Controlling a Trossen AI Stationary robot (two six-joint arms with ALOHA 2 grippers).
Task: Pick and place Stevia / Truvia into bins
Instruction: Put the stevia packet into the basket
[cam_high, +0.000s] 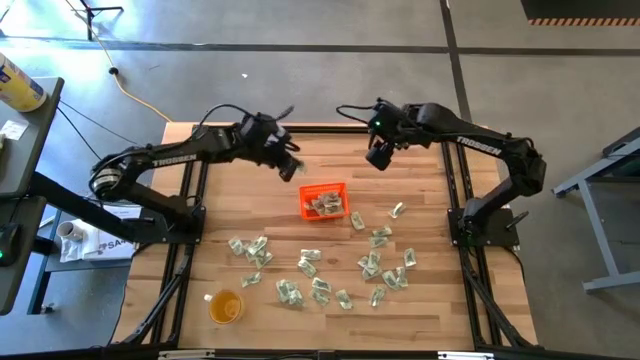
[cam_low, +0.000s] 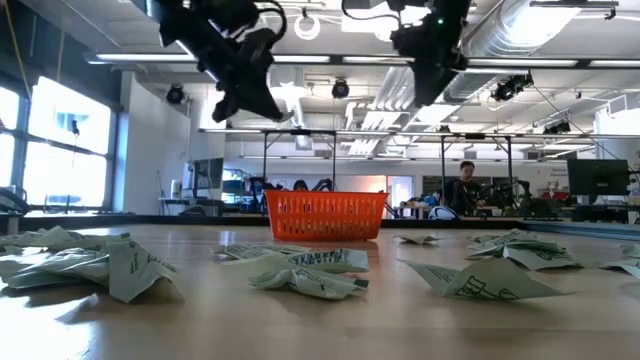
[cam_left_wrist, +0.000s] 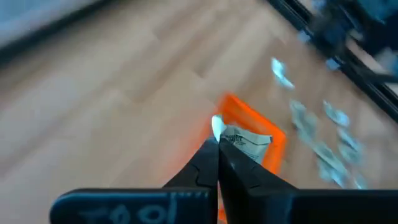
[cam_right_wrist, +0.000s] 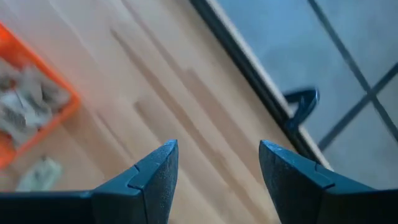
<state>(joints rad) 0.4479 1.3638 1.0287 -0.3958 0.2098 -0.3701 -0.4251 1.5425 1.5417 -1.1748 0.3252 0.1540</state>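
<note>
The orange bin (cam_high: 323, 201) sits on the far middle of the table and holds several pale green-and-white Stevia sachets; it also shows in the low view (cam_low: 325, 215). Many more sachets (cam_high: 380, 265) lie flat and scattered over the near half of the table. My left gripper (cam_high: 293, 168) hangs in the air just left of and beyond the bin, shut on one sachet. My right gripper (cam_high: 380, 160) is open, held high (cam_low: 430, 85) over bare wood beyond the bin's right side, touching nothing. My left gripper (cam_left_wrist: 217, 149) pinches one sachet (cam_left_wrist: 244, 143) between its two shut fingers, only at their free ends. The paper sticks out past the tips toward the bin's rim (cam_left_wrist: 249, 115). The fingers slant downward from the table's left. The sachet is lifted clear of the table.
A round translucent yellow-orange cup (cam_high: 226, 306) stands near the table's near left corner. Black frame rails run along the table's left and right sides. Bare wood lies on the far side around the bin (cam_right_wrist: 62, 93). A person (cam_low: 465, 185) sits in the room far behind the table.
</note>
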